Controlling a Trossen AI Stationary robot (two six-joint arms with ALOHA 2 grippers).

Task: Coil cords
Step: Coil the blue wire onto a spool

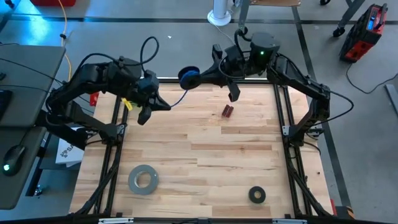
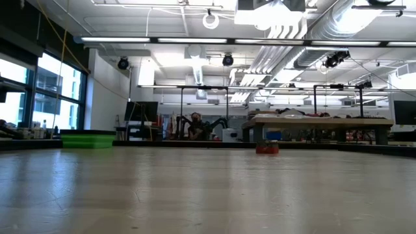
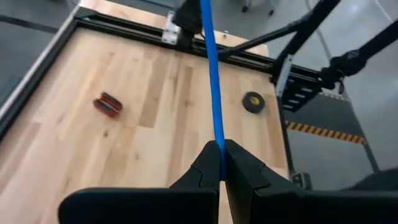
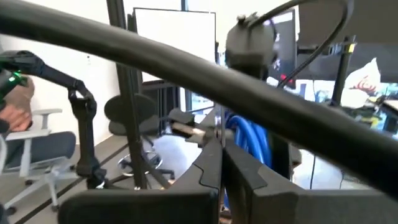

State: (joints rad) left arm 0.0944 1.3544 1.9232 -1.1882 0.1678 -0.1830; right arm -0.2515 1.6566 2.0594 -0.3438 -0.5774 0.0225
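- Hanging in the air over the far edge of the table (image 1: 186,143), the blue cable (image 1: 188,77) is bundled into loops at the right gripper (image 1: 194,76), with one strand running down and left to the left gripper (image 1: 163,106).
- In the left wrist view the strand (image 3: 211,74) passes straight between the closed fingers (image 3: 202,171), pinched there and curving away from them.
- In the right wrist view the blue loops (image 4: 252,140) sit just beyond the closed fingers (image 4: 208,165), bunched against them; the right gripper is clamped on the coil.
- The two grippers are near each other, left one nearer and lower in the high view, both above the far part of the table.
- A small red and black object (image 1: 227,111) lies on the wood just right of the grippers.
- A grey tape roll (image 1: 143,179) rests near the near left corner, and a small black tape ring (image 1: 257,195) near the near right.
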